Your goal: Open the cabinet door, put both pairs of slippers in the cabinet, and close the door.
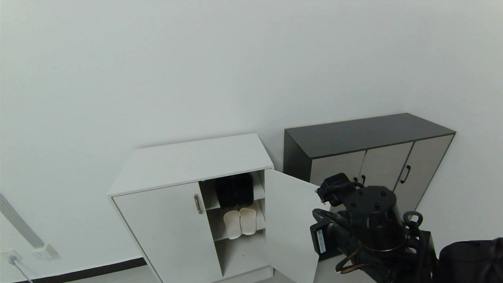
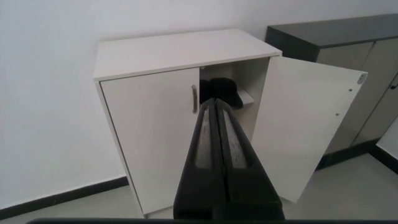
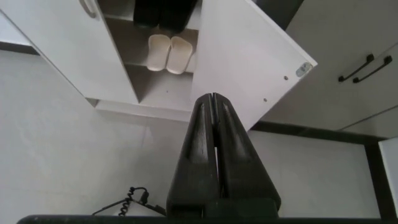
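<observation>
A black-topped cabinet point(image 1: 369, 135) with 3 grey doors stands against the white wall point(image 1: 196, 70). A black skirting strip point(image 1: 86, 271) runs below a wall socket point(image 1: 10, 256). A coiled black cable point(image 3: 127, 198) lies on the pale floor point(image 3: 62, 137).

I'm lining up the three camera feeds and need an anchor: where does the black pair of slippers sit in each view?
Head view: black slippers on the upper shelf, above the white slippers.
Left wrist view: black slippers on the upper shelf, just beyond the left gripper.
Right wrist view: black slippers cut by the frame edge, above the white slippers.
Shared landmark: the open door beside them.
</observation>
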### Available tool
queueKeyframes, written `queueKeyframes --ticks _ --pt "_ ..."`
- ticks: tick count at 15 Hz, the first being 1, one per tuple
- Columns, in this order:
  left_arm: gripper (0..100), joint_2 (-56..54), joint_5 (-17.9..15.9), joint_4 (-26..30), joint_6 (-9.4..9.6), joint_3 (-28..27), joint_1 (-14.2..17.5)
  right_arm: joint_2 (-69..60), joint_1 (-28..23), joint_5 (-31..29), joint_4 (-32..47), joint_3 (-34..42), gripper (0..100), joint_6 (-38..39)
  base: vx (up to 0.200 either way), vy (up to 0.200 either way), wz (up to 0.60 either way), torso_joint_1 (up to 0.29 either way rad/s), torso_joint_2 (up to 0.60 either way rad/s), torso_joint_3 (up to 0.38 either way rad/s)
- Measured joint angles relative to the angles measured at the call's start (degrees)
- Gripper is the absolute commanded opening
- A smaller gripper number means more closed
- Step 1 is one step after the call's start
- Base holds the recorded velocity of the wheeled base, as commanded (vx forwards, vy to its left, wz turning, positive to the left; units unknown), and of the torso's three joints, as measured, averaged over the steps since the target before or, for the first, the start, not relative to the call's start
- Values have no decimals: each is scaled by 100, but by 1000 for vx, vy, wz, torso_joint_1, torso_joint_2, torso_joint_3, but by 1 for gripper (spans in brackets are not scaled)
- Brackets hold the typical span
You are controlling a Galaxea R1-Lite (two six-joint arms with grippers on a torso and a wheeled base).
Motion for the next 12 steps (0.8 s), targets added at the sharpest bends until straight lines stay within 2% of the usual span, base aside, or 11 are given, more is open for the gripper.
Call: queueKeyframes --ticks 6,10,12 --pt "0 0 0 2 0 0 0 2 16 2 -57 52 0 -30 -200 0 0 7 3 -1" --pt "0 0 0 0 4 0 0 9 -9 -11 -169 72 0 -90 0 0 0 0 0 0" --pt "0 0 0 0 0 0 0 96 -194 -44 -187 -30 0 -127 0 0 0 0 0 0"
